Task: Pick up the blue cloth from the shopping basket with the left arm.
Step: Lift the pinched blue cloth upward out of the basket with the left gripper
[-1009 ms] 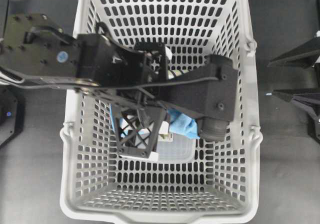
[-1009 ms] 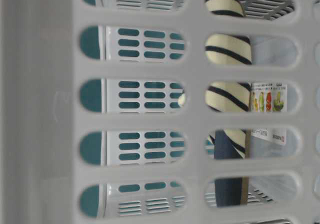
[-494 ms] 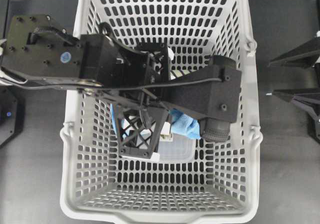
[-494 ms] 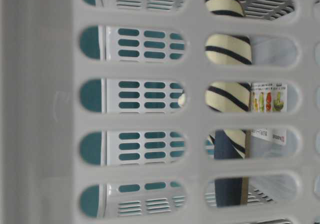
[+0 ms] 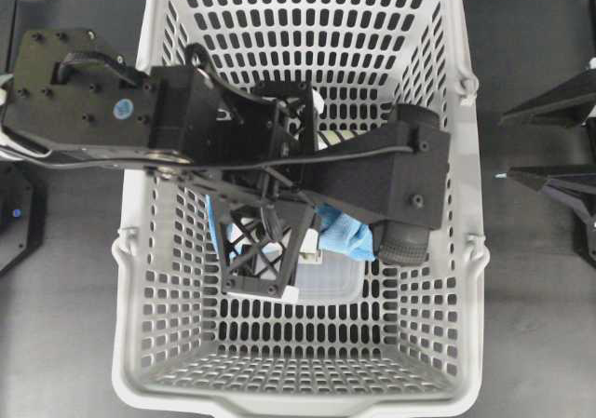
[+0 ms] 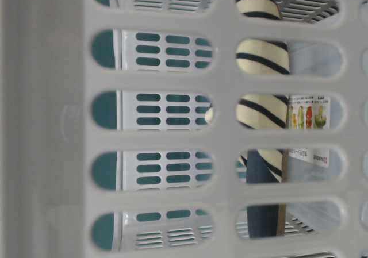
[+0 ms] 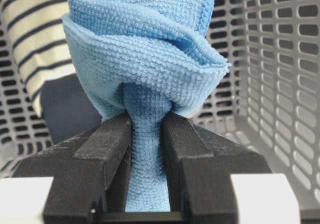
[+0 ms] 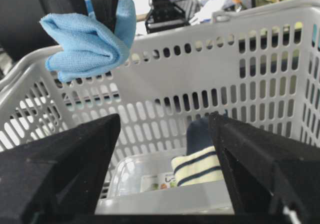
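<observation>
Cloth, soft sky-blue folded terry [image 7: 145, 74], pinched between my left gripper's [image 7: 146, 154] black fingers [image 7: 107, 159].
Cloth bunches beyond my fingertips, hanging near rim height inside the light grey slotted plastic basket [image 5: 456, 250]; my right gripper [image 8: 165, 184] waits outside, spread. Box label [image 6: 309, 113] unreadable.

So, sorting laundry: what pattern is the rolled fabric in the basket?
Cream with navy stripes, clearest in the table-level view.
</observation>
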